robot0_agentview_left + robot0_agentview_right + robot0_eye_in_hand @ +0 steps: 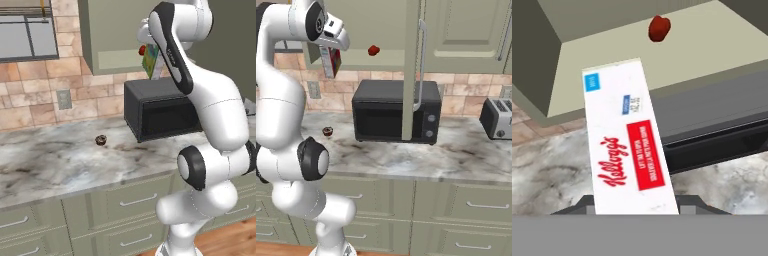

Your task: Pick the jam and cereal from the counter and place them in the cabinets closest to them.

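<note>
Hand view has my fingers pinching the cereal by its lower end, its pale side with red lettering running away from me toward the open shelf of the cabinets. The jam already sits on that shelf, further in and a little to one side. From the right base view I hold the box tilted, just in front of the cabinet's left end, up and to the left of the microwave. My worry is the far end of the box catching the shelf lip or the open door as I push in, which could twist it in my grip. Going in too deep could nudge the jam over. Letting go while it leans could drop it onto the microwave or the table.
</note>
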Motion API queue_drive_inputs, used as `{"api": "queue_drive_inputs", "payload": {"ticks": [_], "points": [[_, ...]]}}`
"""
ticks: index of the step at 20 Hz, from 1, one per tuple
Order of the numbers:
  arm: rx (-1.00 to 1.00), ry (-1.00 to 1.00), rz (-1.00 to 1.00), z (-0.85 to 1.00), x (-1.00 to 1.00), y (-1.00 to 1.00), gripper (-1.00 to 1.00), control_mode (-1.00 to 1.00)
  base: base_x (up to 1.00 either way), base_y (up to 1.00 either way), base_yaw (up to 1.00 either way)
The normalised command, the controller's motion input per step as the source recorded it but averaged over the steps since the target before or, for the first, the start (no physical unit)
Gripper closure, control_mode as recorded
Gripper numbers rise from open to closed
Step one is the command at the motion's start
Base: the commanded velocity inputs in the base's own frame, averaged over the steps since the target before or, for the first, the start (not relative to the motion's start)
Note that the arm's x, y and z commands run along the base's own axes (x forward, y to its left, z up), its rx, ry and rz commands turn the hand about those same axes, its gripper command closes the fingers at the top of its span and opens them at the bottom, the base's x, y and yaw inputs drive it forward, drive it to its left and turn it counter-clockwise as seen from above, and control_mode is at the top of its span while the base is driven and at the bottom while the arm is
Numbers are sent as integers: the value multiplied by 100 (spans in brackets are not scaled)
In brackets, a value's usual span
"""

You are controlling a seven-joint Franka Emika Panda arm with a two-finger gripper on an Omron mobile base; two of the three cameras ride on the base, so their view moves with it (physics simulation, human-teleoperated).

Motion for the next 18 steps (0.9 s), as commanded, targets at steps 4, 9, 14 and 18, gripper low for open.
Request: {"api": "queue_drive_inputs", "payload": {"ticks": [4,9,14,18], "points": [[0,0,0,9,28,0,100,-100,0,0,0],[-1,0,-1,0,21,0,100,-100,0,0,0],[0,-1,-1,0,25,0,100,-100,0,0,0],[0,-4,-1,0,25,1,100,-100,0,0,0]]}}
